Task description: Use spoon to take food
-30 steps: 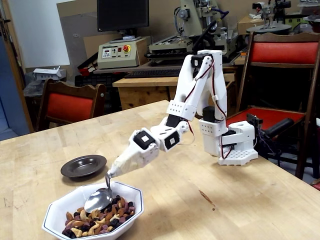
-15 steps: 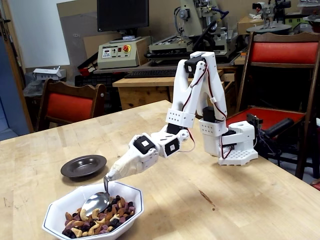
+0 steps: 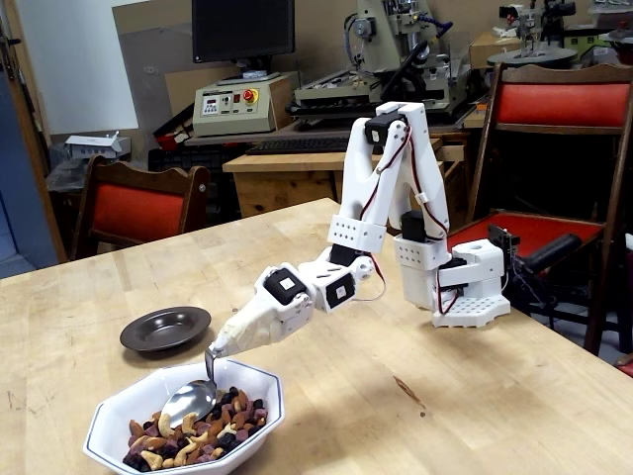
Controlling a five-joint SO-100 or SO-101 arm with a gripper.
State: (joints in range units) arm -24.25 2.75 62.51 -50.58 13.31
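One white arm folds up from its base at 3 o'clock on the wooden surface (image 3: 475, 396), then reaches down and out toward 8 o'clock. We see its pincer (image 3: 220, 346) clenched on the spoon (image 3: 195, 396), whose handle drops steeply from the tip. The spoon's bowl rests on the food (image 3: 188, 435) inside the white octagonal bowl (image 3: 259, 421). A dark empty dish (image 3: 165, 330) sits near it at 11 o'clock.
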